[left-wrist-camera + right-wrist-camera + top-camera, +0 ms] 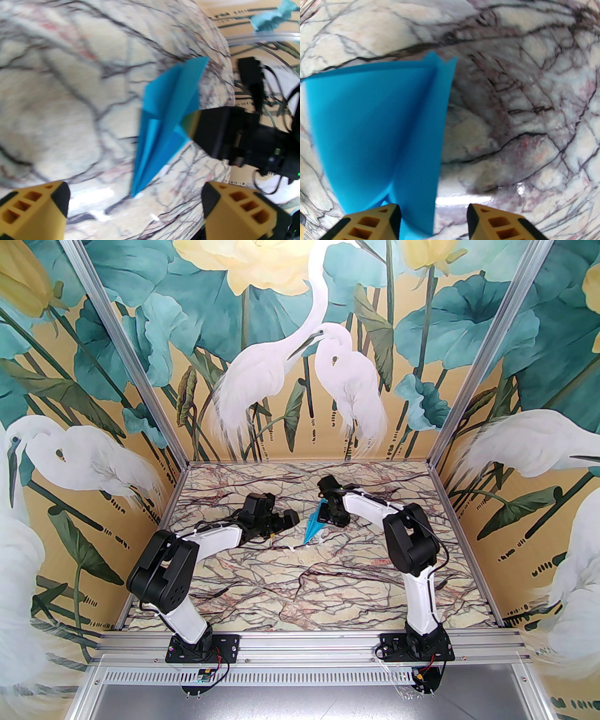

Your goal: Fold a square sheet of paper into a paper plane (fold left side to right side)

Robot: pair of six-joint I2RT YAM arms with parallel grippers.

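Table (pixel 328 587) mid-field carries the paper plane (pixel 313 528), nose toward the arms, tail between the right tool's (pixel 433 211) parted, unclamped jaws, left tool (pixel 136 191) wide open near the nose; likely best: pinch squarely on the centre crease.

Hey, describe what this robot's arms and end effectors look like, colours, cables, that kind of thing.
The left arm and right arm have white shells between chunky black joints, with thin black cables looping alongside, on black base plates trailing red and black wires. The end effector fingers are mustard-yellow wedges with rectangular hollows and black inner pads.
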